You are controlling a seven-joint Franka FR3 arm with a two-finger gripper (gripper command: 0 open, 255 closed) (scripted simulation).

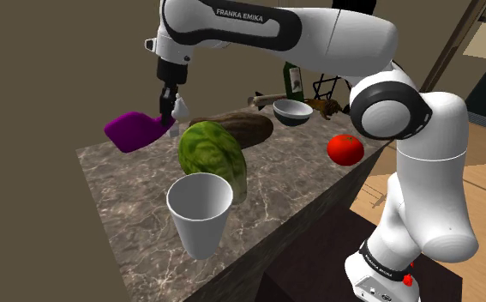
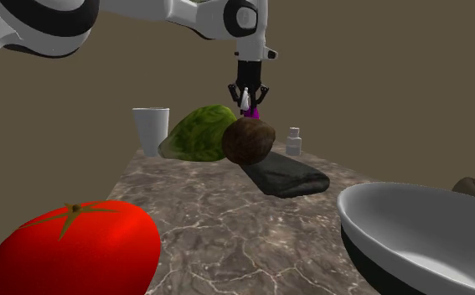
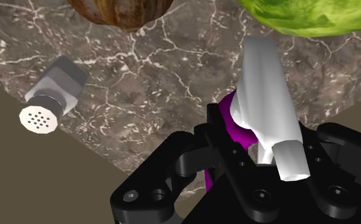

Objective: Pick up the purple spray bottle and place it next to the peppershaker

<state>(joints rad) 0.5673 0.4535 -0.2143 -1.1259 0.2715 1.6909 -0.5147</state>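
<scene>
My gripper [image 1: 171, 96] is shut on the white spray head [image 1: 179, 107] of the purple spray bottle [image 1: 134, 129], which hangs tilted above the marble counter's far end in the shoulder view. In the second exterior view the gripper [image 2: 248, 90] holds the bottle [image 2: 252, 111] above and behind a brown lump. In the wrist view the black fingers [image 3: 218, 130] clasp the bottle [image 3: 235, 118] by its white head [image 3: 268, 108]. The grey pepper shaker [image 3: 51, 95] stands near the counter's edge, well apart from the gripper. It also stands [image 2: 293, 140] at the second exterior view's right of the bottle.
On the marble counter [image 1: 138, 214] are a green lettuce [image 1: 213, 154], a white cup [image 1: 200, 210], a brown loaf-like lump [image 1: 241, 127], a bowl [image 1: 292, 111], a red tomato [image 1: 345, 148] and a green bottle [image 1: 293, 79]. The counter drops off just beyond the shaker.
</scene>
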